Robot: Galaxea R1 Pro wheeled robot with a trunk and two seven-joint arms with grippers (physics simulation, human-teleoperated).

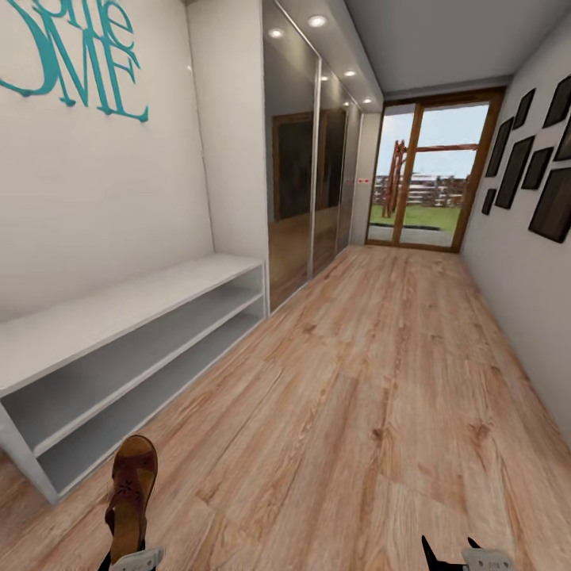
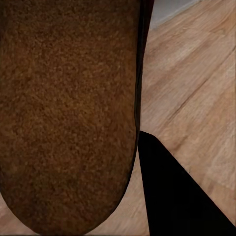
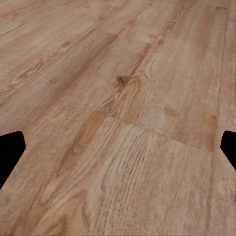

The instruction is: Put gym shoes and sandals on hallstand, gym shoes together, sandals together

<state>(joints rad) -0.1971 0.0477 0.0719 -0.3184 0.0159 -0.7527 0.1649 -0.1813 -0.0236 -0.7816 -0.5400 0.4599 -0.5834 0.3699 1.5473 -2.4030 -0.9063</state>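
Flat brown leather sandal clamped upright in the left gripper, toe up – beside the pale-grey hallstand, above the wood-plank floor, right gripper spread wide – nothing between its jaws.

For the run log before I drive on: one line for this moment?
left gripper: shut on sandal, lifted | right gripper: open, over corridor floor | hallstand: no shoes visible

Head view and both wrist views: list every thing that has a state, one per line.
Sandal: lifted off the floor, held by the left gripper.
Right gripper: open, holding nothing.
Hallstand: bench top and both open shelves bare, no shoes on it.
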